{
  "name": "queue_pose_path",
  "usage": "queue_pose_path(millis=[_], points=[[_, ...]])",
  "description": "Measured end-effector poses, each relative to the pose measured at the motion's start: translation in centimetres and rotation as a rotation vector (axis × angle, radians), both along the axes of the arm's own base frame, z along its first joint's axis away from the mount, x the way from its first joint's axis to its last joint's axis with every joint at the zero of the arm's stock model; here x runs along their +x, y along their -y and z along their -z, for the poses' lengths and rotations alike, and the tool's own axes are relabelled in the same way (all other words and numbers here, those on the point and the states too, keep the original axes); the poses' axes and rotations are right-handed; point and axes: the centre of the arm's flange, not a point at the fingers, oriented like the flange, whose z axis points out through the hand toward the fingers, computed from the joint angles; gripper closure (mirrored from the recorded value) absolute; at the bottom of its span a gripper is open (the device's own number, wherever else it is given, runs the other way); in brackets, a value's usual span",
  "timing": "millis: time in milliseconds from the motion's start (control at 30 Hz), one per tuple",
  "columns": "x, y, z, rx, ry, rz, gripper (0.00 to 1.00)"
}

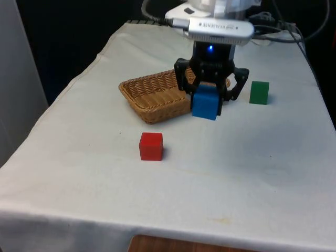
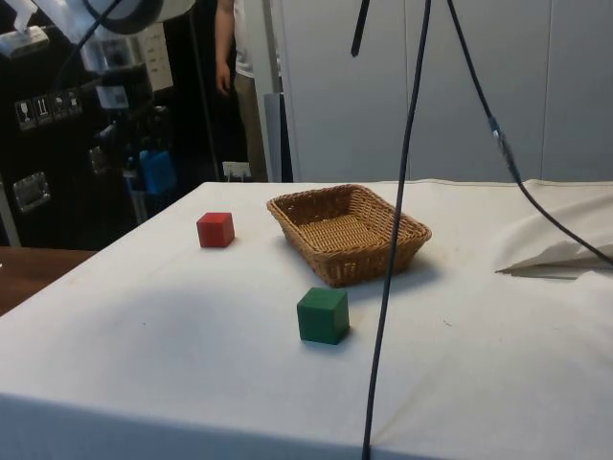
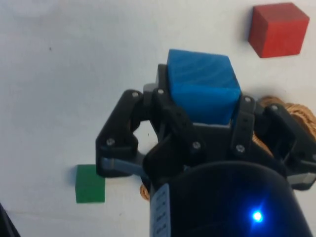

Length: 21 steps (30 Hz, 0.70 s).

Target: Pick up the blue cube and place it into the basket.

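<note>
My gripper [image 1: 206, 101] is shut on the blue cube [image 1: 205, 103] and holds it in the air above the table. In the front view the cube hangs just off the wicker basket's [image 1: 152, 94] right corner. The side view shows the blue cube [image 2: 157, 171] raised high, well off the basket [image 2: 347, 231]. In the wrist view the blue cube [image 3: 202, 86] sits clamped between the black fingers [image 3: 168, 118], with a bit of basket rim [image 3: 289, 111] beside them.
A red cube [image 1: 151, 146] lies on the white cloth in front of the basket. A green cube [image 1: 259, 92] stands to the front view's right of the gripper. A person [image 2: 235, 57] stands behind the table in the side view, and black cables [image 2: 402, 230] hang across that view.
</note>
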Motion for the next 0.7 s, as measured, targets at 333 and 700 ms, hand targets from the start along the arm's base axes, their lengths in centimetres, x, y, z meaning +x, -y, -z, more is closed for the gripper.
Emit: queue_pose_path(millis=[333,700], points=[[-0.9,0.0,-1.8,-0.001,0.002,-0.036,1.00],[-2.0,0.2,-2.2,0.002,0.003,-0.057,1.00]])
